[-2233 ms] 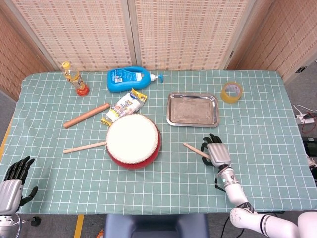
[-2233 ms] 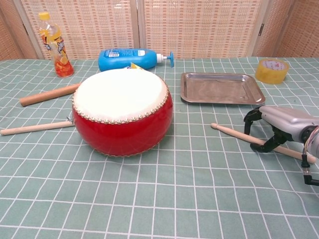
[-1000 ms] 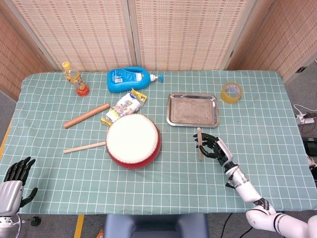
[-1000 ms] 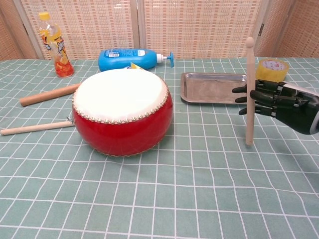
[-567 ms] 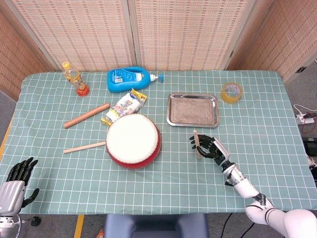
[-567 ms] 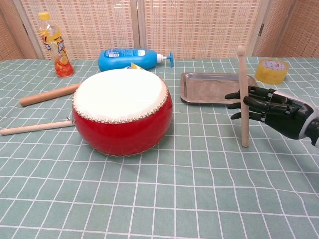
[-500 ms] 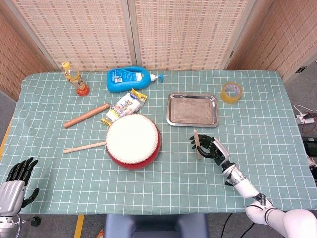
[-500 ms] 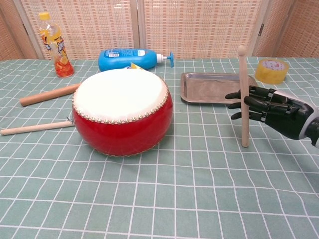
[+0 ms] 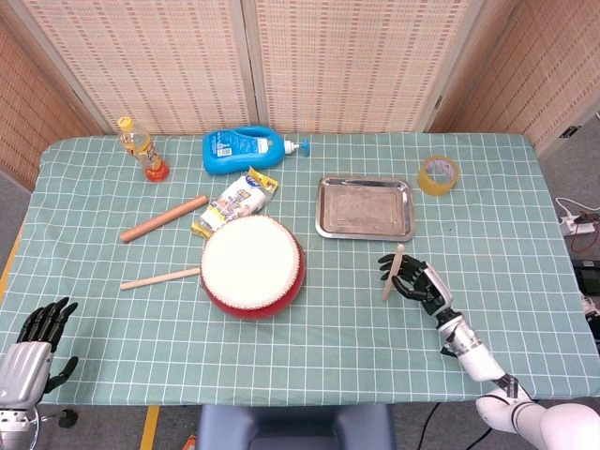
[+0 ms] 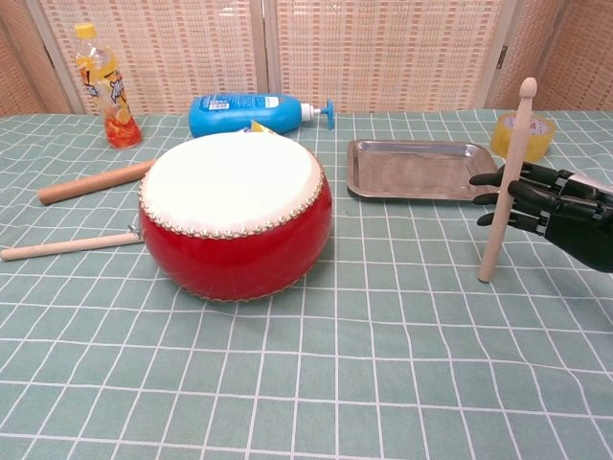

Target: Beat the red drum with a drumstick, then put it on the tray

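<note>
Pinching the near-upright drumstick (image 10: 505, 182), right hand (image 10: 560, 218) fingers (image 10: 499, 196) hover between tray (image 10: 419, 169) and table edge.

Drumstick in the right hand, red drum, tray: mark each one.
drumstick (image 10: 505, 182), chest view, mid-shaft by the fingers.
right hand (image 10: 556, 216), chest view, back of the hand.
red drum (image 9: 251, 261), head view, white drumhead centre.
tray (image 9: 365, 207), head view, bare metal floor.

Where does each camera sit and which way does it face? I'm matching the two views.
Head view: high above the near edge, looking down on the table; shows the left hand and right hand.
Chest view: low at the near edge, looking level across; only the right hand shows.
Both share the red drum, tray and held drumstick.
</note>
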